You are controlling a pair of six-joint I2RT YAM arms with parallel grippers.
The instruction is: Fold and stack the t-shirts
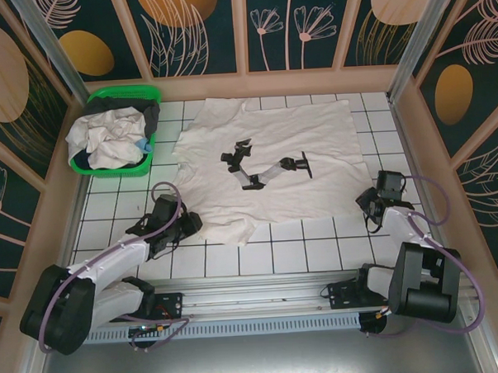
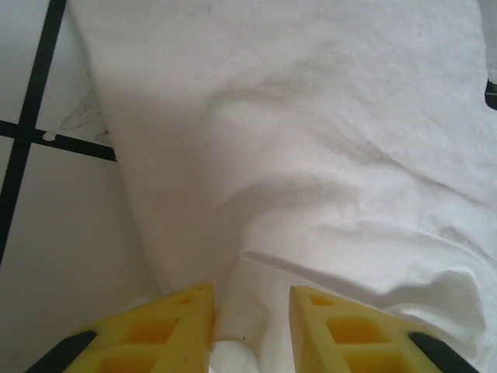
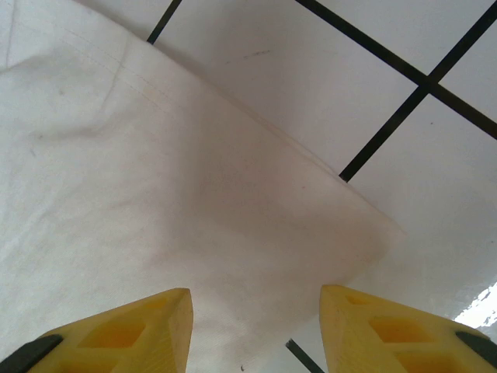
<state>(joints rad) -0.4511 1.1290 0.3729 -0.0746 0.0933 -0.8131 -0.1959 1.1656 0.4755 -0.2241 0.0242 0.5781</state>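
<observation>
At the lower edge of the shirt (image 1: 313,134), your left gripper (image 2: 252,294) sits narrow astride a cloth ridge, grip unclear; your right gripper (image 3: 256,297) sits part open over the corner. First fold looks unstarted: pinch both.

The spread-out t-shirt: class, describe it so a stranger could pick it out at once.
Find the white tiled table. At its middle, right of the green basket in the far left corner, lies an off-white t-shirt. Unlike the crumpled clothes heaped in the basket, it is spread flat and bears a black angular print.
</observation>
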